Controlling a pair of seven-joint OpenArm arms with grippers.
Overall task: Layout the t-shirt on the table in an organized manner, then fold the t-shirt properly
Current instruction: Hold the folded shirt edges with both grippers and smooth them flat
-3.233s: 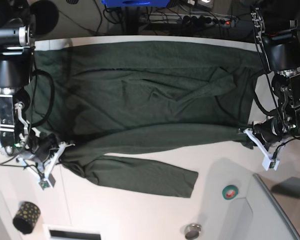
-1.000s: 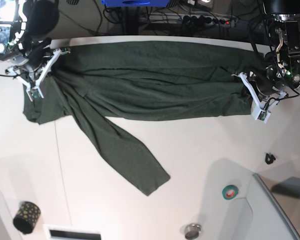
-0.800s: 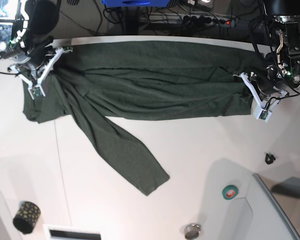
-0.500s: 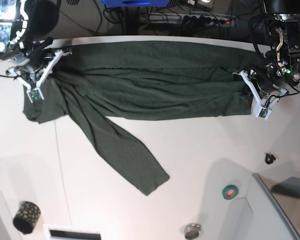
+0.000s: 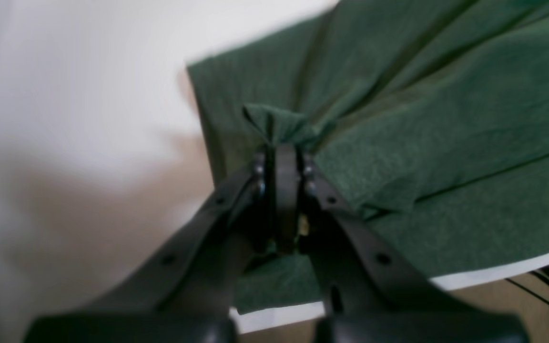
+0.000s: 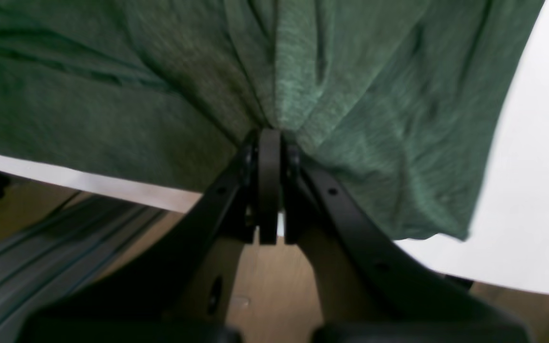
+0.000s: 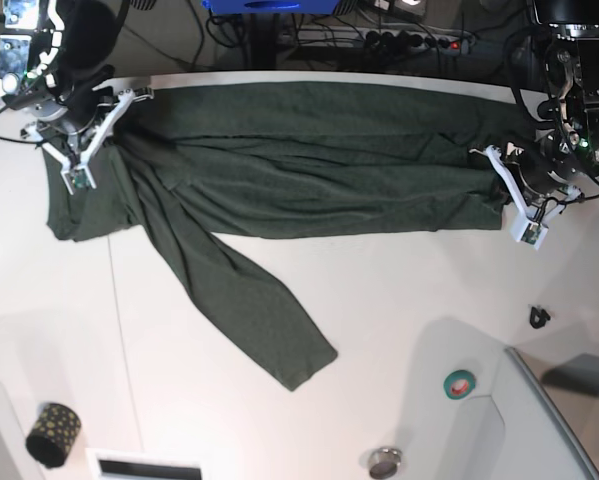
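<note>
A: Which step is this?

B: Folding, I'd judge. The t-shirt [image 7: 309, 155] lies doubled along the far edge of the table [image 7: 279, 420], one sleeve trailing toward the middle.

A: And the jaws?

B: The left gripper [image 5: 281, 143] and right gripper [image 6: 269, 133] are each clenched on a pinch of cloth at opposite ends.

A: Next?

B: Probably set the fold flat, let go, then tuck that sleeve in.
</note>
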